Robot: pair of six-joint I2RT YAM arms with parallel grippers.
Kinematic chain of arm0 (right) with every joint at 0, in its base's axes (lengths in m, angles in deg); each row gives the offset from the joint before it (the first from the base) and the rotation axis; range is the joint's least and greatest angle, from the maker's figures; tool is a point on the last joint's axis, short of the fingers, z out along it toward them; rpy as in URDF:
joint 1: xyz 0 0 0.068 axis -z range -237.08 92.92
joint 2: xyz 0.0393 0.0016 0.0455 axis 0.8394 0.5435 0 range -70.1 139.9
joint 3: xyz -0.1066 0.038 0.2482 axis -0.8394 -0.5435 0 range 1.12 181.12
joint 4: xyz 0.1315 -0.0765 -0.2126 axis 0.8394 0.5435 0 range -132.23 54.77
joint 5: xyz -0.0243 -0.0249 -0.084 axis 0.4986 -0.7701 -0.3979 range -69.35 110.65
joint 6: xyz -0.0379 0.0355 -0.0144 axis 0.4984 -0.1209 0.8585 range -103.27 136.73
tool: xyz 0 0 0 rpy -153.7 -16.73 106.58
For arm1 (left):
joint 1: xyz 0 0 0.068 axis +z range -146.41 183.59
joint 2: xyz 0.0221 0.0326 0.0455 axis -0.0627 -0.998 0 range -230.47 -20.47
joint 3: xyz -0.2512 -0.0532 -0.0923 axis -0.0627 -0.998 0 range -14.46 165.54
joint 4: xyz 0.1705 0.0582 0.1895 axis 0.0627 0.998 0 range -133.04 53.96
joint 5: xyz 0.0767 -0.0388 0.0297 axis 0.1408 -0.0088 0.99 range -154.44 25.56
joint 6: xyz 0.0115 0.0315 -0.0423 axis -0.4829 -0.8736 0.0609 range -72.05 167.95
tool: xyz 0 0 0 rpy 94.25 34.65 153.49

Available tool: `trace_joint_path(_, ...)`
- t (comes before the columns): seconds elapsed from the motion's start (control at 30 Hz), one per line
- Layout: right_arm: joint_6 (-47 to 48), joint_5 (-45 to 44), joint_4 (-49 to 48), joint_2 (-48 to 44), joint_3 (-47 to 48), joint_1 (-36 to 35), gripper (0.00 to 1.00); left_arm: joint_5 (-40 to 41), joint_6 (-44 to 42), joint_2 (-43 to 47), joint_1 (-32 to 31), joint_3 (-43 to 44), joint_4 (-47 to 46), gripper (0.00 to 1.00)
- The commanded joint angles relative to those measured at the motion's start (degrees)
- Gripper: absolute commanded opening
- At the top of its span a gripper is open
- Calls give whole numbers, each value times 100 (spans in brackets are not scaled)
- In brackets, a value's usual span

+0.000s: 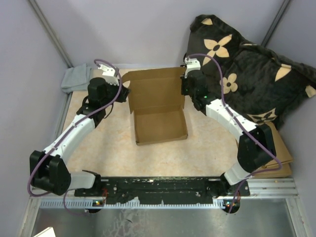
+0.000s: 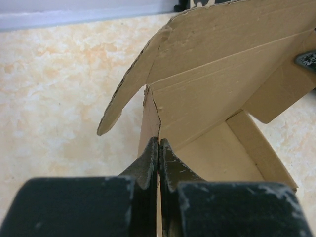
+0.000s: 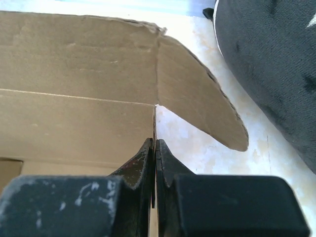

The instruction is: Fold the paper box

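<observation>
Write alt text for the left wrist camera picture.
The left gripper, shut, pinches a corner edge of the open brown paper box, whose lid rises behind. Pale marbled table at left.

Black floral cushion (image 1: 252,74) far right; grey cloth (image 1: 75,79), maybe towel, far left; cardboard sheets (image 1: 282,157) right

This looks like a robotics lab's test cell. A left arm (image 1: 74,133) and a right arm (image 1: 227,116) are bolted to a black rail (image 1: 163,183) at the near edge of the desk (image 1: 103,148). Plain lilac panels (image 1: 148,29) and bare metal struts (image 1: 49,29) enclose the desk. Props lie around it: a flowered cushion (image 1: 252,74) and flat cardboard sheets (image 1: 279,158) at its right, and a grey cloth (image 1: 76,79) at its far left corner.
</observation>
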Motion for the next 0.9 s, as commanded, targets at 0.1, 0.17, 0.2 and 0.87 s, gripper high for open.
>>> trace_joint_path(0.1,-396,102,-1308,-540,-389,-234,2,-269,289,260,-94,-389,-198,0)
trace_joint_path(0.17,-416,134,-1405,-576,-471,-284,2,-320,355,333,-94,-457,-215,0)
trace_joint_path(0.2,-421,148,-1398,-601,-504,-312,2,-347,379,369,-102,-480,-221,0)
trace_joint_path(0.87,-724,11,-914,-2022,-2022,-664,2,-421,617,1210,-236,-1123,444,6)
